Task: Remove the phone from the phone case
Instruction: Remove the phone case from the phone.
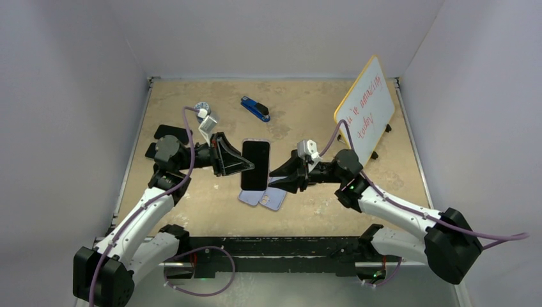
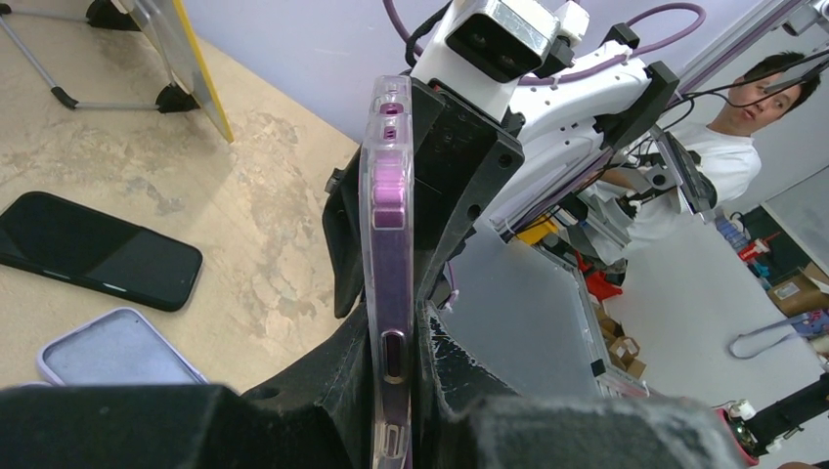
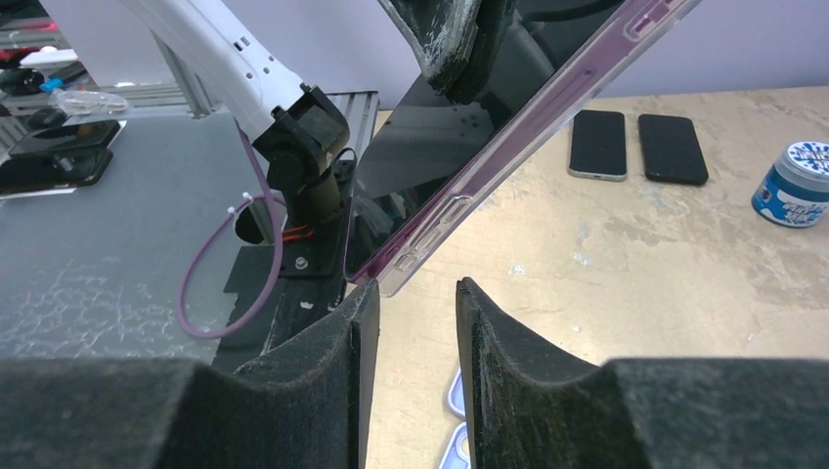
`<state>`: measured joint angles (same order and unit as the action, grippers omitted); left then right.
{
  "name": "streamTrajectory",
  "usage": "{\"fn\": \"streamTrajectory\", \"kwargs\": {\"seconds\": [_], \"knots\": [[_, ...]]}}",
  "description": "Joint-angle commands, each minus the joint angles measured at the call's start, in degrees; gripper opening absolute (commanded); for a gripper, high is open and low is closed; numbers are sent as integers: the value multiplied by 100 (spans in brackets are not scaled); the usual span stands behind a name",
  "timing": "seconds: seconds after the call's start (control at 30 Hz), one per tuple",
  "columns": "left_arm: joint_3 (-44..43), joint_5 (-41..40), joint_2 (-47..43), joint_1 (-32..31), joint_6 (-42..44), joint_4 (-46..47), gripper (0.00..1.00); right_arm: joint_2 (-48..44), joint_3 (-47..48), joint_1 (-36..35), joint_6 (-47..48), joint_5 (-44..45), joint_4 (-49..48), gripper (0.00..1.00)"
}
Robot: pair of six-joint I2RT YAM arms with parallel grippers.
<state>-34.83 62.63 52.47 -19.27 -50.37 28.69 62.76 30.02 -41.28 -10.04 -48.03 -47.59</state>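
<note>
Clear purple-tinted case (image 2: 388,244) still wraps the phone (image 1: 255,165): your left gripper (image 1: 240,165) clamps it above the middle of the table (image 1: 211,208), your right gripper (image 3: 409,293) stands parted at its corner, gripping nothing; the whole extraction is left

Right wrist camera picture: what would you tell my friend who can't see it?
A phone in a clear purplish case hangs tilted, pinched by the left gripper. Below, the right gripper is open and empty. Two dark phones and a blue tub sit on the table.
</note>
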Motion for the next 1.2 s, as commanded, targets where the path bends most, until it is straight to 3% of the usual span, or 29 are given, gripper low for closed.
{"fn": "streamTrajectory", "kwargs": {"seconds": [0.0,0.4,0.8,1.17], "knots": [[-253,-16,-136,0,-125,534,0,147,185,21,-199,-222,-463,36],[-106,-48,-99,-13,-344,916,0,452,291,26,-715,-456,-1094,38],[223,6,-53,-152,-1337,2092,0,779,597,32,-534,536,-530,24],[697,-310,98,-450,-1358,2322,0,1076,530,32,-1740,479,-2271,25]]}}
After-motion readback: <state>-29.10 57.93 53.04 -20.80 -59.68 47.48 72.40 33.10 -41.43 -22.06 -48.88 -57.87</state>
